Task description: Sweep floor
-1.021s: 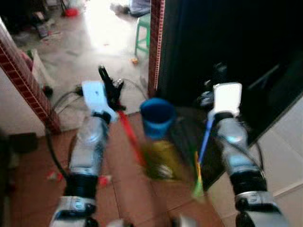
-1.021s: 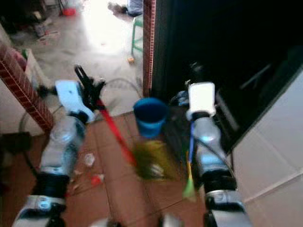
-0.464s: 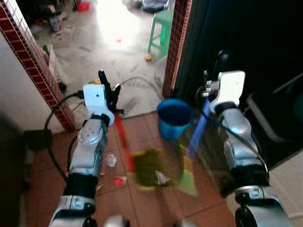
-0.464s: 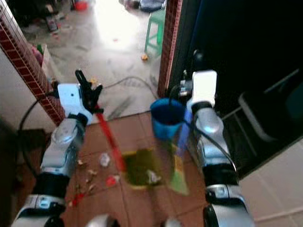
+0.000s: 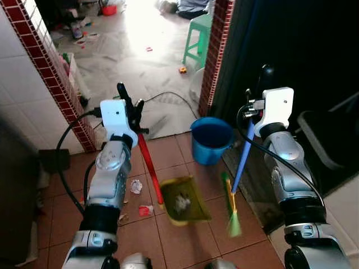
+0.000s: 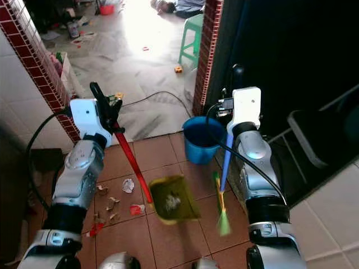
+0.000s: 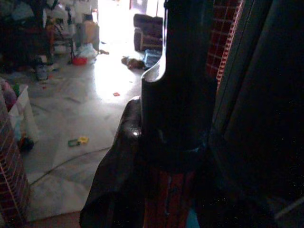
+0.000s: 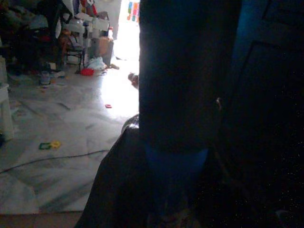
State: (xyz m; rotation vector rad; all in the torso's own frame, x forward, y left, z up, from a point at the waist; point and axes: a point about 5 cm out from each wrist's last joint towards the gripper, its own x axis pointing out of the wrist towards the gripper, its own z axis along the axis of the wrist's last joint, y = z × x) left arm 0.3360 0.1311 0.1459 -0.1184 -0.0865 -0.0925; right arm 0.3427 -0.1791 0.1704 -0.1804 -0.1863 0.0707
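My left gripper (image 5: 130, 107) is shut on the red handle (image 5: 149, 166) of a yellow-green dustpan (image 5: 184, 200). The pan hangs low over the brown tiles with a white scrap of litter inside. My right gripper (image 5: 253, 106) is shut on the blue handle (image 5: 241, 158) of a small broom. Its green bristles (image 5: 233, 224) point down to the right of the pan. In both wrist views each handle fills the close foreground between the dark fingers. Paper scraps (image 5: 136, 186) and a red bit (image 5: 145, 210) lie on the tiles left of the pan.
A blue bucket (image 5: 211, 139) stands on the tiles just beyond the pan. A red brick pillar (image 5: 217, 50) and a dark cabinet (image 5: 297, 67) rise on the right, a tiled wall (image 5: 33, 84) on the left. A black cable (image 5: 168, 96) and a green stool (image 5: 199, 39) lie on the grey floor beyond.
The camera has swung and steadied, so the whole scene has shifted. The dustpan and broom still hang from the same grippers, and the scraps left of the pan now show clearly.
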